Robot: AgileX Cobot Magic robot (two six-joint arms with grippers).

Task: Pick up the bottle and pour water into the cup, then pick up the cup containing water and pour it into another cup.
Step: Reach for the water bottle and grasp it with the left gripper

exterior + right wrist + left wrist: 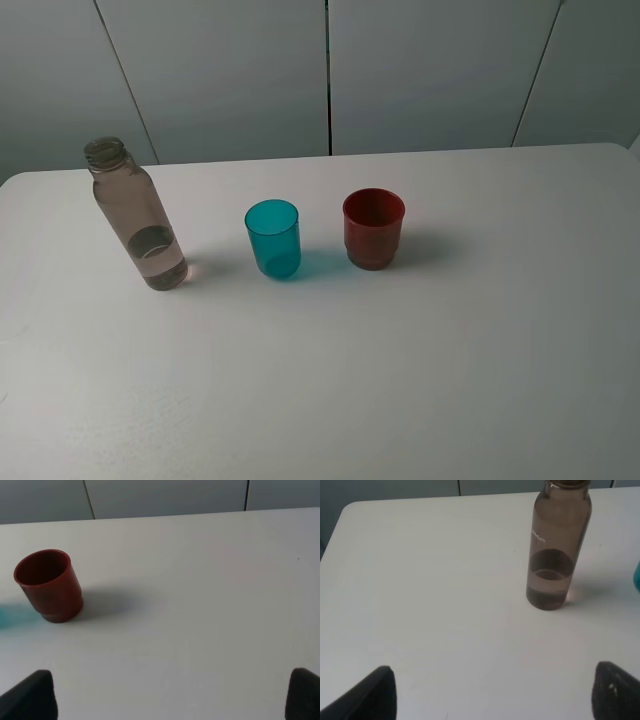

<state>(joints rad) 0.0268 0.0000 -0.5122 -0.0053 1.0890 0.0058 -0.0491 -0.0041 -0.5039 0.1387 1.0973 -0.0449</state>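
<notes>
The clear brownish bottle (138,217) stands upright and uncapped at the table's left, with a little water at its bottom; it also shows in the left wrist view (558,545). The teal-blue cup (273,238) stands upright at the middle. The dark red cup (374,228) stands just right of it and shows in the right wrist view (49,585). Neither arm shows in the exterior view. My left gripper (492,695) is open and empty, well short of the bottle. My right gripper (172,695) is open and empty, apart from the red cup.
The white table (450,350) has a rounded far edge in front of grey wall panels (420,70). A sliver of the teal cup (637,575) shows at the edge of the left wrist view.
</notes>
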